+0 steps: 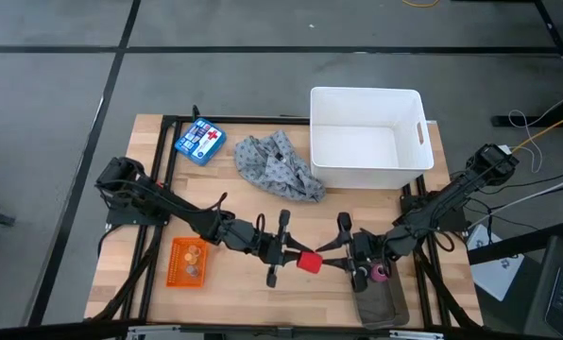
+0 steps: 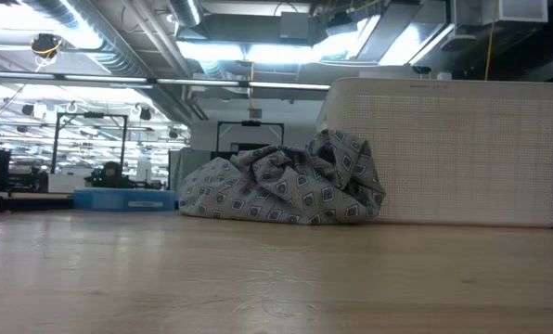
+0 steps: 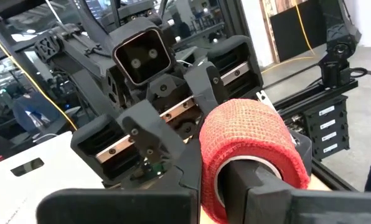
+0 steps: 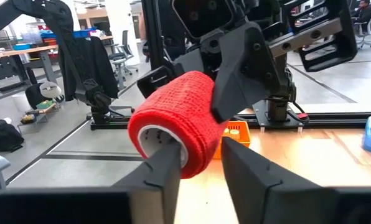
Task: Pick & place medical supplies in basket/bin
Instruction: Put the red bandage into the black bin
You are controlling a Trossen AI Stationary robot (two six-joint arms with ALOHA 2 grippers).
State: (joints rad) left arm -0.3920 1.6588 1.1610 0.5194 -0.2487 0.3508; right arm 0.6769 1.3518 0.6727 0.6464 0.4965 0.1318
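Observation:
A red tape roll (image 1: 308, 262) hangs above the table's near middle between my two grippers, which point level at each other. My left gripper (image 1: 296, 257) comes from the left and is shut on it. My right gripper (image 1: 327, 263) comes from the right and is closing over the roll's opposite rim. A pink roll (image 1: 380, 274) lies below my right gripper. The grey patterned cloth (image 1: 277, 165) lies crumpled on the table, its edge against the white bin (image 1: 366, 137). The orange basket (image 1: 189, 262) sits at the near left with small pieces in it. My left gripper (image 3: 216, 180) has one finger inside the roll's white core (image 3: 226, 180) and one outside on the red wrap (image 3: 204, 155), pinching the wall between them. The fingers come level from the table's left. The roll is lifted clear, its axis level. My right gripper (image 4: 195, 152) has one finger (image 4: 164, 165) in the core's opening (image 4: 157, 137) and the other (image 4: 244, 168) outside, still clear of the red wrap (image 4: 207, 146), with the wall between them. It comes level from the table's right, at the end opposite my left gripper.
A blue box with a red cross (image 1: 199, 141) lies at the far left. A dark grey pouch (image 1: 381, 304) lies at the near edge under the pink roll. The bin (image 2: 443, 153) stands tall at the far right, with bare wood in front of it.

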